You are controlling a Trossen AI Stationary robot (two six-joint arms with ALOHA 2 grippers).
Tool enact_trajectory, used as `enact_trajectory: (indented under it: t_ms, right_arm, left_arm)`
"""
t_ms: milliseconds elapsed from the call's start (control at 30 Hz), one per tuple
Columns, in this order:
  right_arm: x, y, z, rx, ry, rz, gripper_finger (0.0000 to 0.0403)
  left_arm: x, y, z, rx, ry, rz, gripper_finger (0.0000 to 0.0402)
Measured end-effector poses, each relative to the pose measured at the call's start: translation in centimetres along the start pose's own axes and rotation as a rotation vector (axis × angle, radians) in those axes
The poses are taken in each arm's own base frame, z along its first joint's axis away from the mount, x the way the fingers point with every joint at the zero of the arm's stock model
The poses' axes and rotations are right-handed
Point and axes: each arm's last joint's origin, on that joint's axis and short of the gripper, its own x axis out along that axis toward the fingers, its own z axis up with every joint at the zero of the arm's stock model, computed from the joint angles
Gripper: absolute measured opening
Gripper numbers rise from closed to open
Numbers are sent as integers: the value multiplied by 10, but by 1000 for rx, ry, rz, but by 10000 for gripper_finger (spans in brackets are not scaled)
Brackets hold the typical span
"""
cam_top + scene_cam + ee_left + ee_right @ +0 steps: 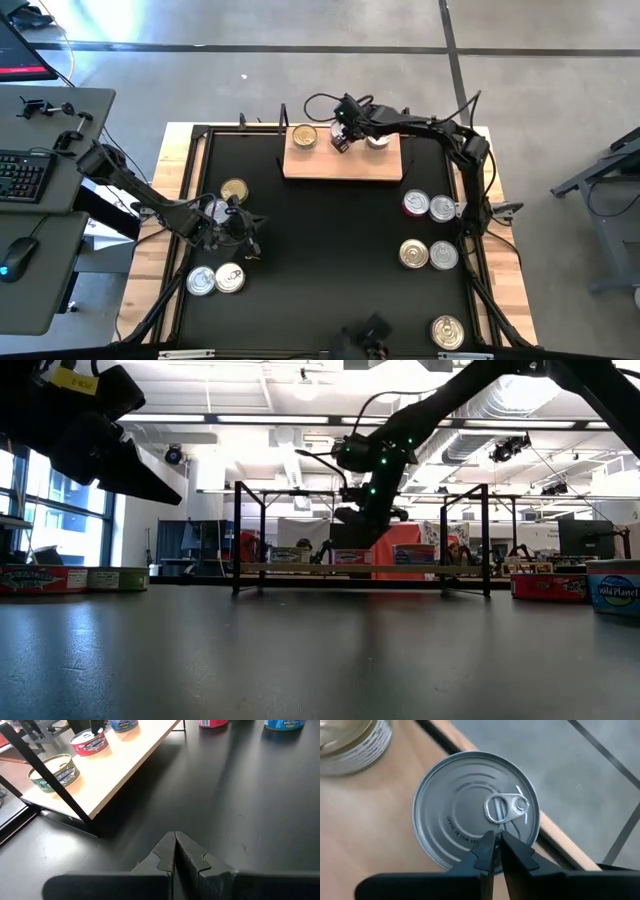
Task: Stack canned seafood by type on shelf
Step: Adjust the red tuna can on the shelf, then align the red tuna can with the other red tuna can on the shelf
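High view: shelf (343, 165) at far middle of black tabletop (330, 250), light wooden board. Gold tin (304, 136) at its left end; silver tin (378, 140) further right, partly covered by right arm. Right tool (341, 141) over shelf between these two, fingers pinched together, holding nothing. Right wrist view: fingertips close above silver tin (476, 810), just short of pull tab (506, 808); contact with lid not clear. Tin close to board edge; second tin (351, 742) cut off at frame corner.

Left tool (246, 232) low over tabletop at left, fingers fully closed, empty. One gold tin (234, 190) just beyond it; another tin (213, 209) mostly hidden under left arm. Pair of silver tins (215, 280) at near left, touching. Right side: red-sided tin (416, 204) touching silver one (442, 208); gold and silver pair (429, 255) nearer; lone gold tin (447, 331) at near right corner.

Left wrist view: green-labelled tin (53, 771) and red tin (89, 742) on shelf behind black post (50, 780); third, blue-labelled tin cut off at frame edge.

Low view: shelf posts and board visible across tabletop, labels too small to read. Room behind: bright ceiling lights, windows at left. Grey floor and desk with keyboard (22, 175) beside tabletop in high view.
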Motion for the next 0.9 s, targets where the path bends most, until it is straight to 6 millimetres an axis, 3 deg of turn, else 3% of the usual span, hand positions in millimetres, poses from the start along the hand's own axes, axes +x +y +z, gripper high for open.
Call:
enact_trajectory:
  t_ms: [533,733,900]
  right_arm:
    - [-30,13,2,-106,-56,27,23]
    - [-66,18,0,-154,-89,10,23]
    - [-103,58,-14,-197,-259,148,23]
  left_arm:
    - [0,0,1,-5,-4,-2,1]
    - [0,0,1,-6,-4,-3,1]
    - [0,0,1,-5,-4,-3,1]
